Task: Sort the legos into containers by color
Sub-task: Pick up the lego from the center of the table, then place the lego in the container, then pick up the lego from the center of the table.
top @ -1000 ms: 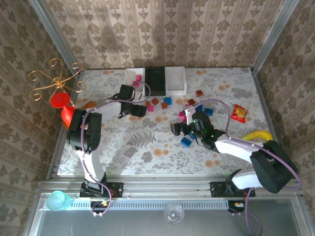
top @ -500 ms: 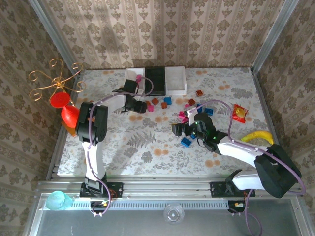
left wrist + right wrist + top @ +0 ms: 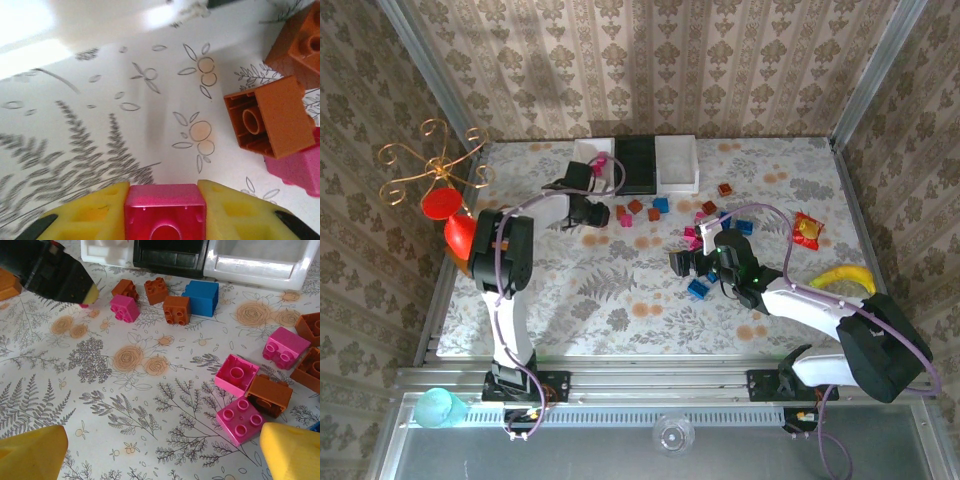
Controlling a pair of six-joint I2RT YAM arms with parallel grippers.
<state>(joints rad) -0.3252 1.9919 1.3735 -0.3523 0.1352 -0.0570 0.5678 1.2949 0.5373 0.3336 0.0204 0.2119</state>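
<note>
- My left gripper [image 3: 165,224] is shut on a pink brick [image 3: 165,202] — a yellow finger [image 3: 90,214] presses it from each side, low over the flowered table [image 3: 100,125].
- In its wrist view an upturned orange brick [image 3: 270,120] lies at 2 o'clock of the held one, with another pink one [image 3: 300,172] touching that brick's lower edge.
- In the top view the left white bin [image 3: 586,150] stands at 12 o'clock of this gripper, with pink bricks [image 3: 601,161] inside.
- The black bin [image 3: 636,163] sits just beside it at 3 o'clock, and the right white bin [image 3: 677,162] is next at 3 o'clock again. The row lies along the table's 12 o'clock edge.
- Loose on the table below the bins are a blue brick [image 3: 201,297], three orange ones [image 3: 176,309] and a pink piece [image 3: 124,307], close together.
- My right gripper [image 3: 160,455] is spread wide, its two yellow tips at the bottom corners of its wrist view and nothing between them.
- At 3 to 4 o'clock in that view lies a cluster [image 3: 240,421] of pink and orange bricks, some touching and one pink brick upside down.
- In the top view a second blue brick [image 3: 697,289] lies at 6 o'clock of this gripper, just beside it.
- A snack packet [image 3: 806,230] and a banana [image 3: 842,274] lie at the table's 3 o'clock side, well apart from the bins.
</note>
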